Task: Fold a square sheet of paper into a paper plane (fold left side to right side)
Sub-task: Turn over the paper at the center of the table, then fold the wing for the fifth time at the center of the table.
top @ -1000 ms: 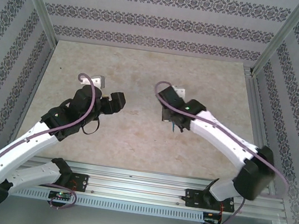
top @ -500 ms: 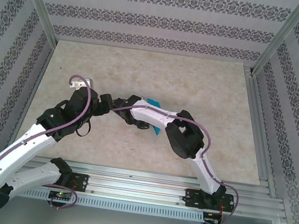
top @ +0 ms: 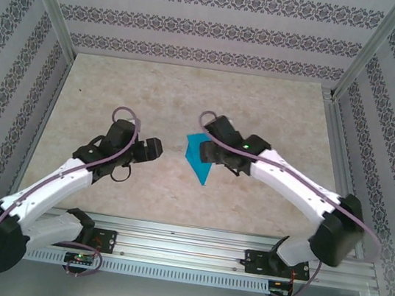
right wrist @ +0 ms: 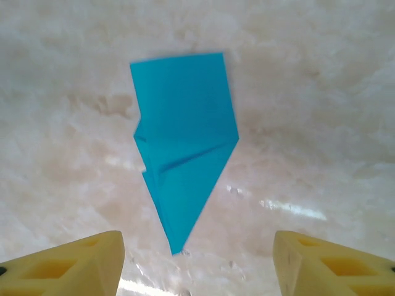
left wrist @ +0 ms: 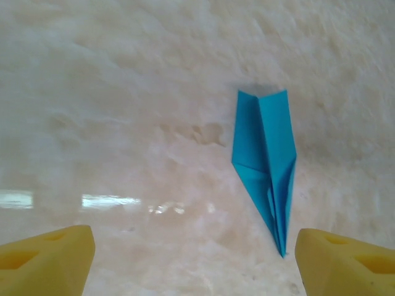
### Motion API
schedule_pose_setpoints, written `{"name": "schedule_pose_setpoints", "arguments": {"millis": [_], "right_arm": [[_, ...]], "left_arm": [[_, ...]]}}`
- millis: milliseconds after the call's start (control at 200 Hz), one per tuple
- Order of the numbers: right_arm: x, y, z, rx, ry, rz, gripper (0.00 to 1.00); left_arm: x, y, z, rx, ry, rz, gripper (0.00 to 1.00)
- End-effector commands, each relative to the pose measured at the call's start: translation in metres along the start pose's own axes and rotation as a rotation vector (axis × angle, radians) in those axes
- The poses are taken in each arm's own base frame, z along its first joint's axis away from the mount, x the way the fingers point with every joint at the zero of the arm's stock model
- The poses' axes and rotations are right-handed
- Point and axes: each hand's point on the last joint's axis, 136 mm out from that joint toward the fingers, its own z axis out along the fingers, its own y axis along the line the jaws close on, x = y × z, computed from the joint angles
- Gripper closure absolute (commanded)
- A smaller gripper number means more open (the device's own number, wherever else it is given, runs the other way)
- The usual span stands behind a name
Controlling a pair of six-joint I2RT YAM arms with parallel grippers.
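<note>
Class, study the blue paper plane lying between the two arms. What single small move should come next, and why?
Probably draw the right end effector back a little from the paper plane. The plane already lies flat on the table as a creased, pointed dart. Both that end effector and the left end effector stand open, clear of it, so no fold seems left to press.

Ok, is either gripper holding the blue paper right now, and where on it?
Nothing is held. The paper plane lies on the table, and the left gripper and right gripper are both open, apart from it.
</note>
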Motion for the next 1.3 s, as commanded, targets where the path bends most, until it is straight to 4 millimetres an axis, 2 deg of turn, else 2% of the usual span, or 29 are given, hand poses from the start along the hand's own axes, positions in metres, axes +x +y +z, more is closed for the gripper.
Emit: {"name": "schedule_pose_setpoints", "arguments": {"millis": [0,95,315,505,639,799,924,1119,1294], "right_arm": [[-0.003,-0.003,0.007,-0.197,-0.082,0.125,0.35],[-0.003,-0.023,0.002,-0.288,-0.151,0.222,0.34],[0.010,-0.054,0.003,-0.387,-0.193,0.334,0.32],[0.026,-0.067,0.010,-0.431,-0.171,0.360,0.32],[0.034,-0.071,0.017,-0.445,-0.157,0.364,0.34],[0.034,-0.065,0.024,-0.534,-0.143,0.358,0.44],[0.028,-0.059,0.030,-0.587,-0.148,0.320,0.45],[0.009,-0.045,0.045,-0.680,-0.143,0.264,0.45],[-0.003,-0.031,0.066,-0.772,-0.098,0.233,0.46]], "left_arm": [[-0.001,-0.068,0.023,0.324,0.063,0.008,0.17],[0.007,-0.083,0.050,0.366,0.118,0.019,0.18],[0.012,-0.087,0.116,0.344,0.192,-0.001,0.27],[0.013,-0.085,0.157,0.311,0.228,0.007,0.45],[0.014,-0.080,0.174,0.289,0.241,0.006,0.64],[0.016,-0.080,0.171,0.306,0.245,0.040,0.85],[0.016,-0.074,0.159,0.335,0.251,0.052,0.99],[0.016,-0.073,0.131,0.452,0.275,0.080,1.00],[0.023,-0.076,0.108,0.536,0.307,0.139,1.00]]}}
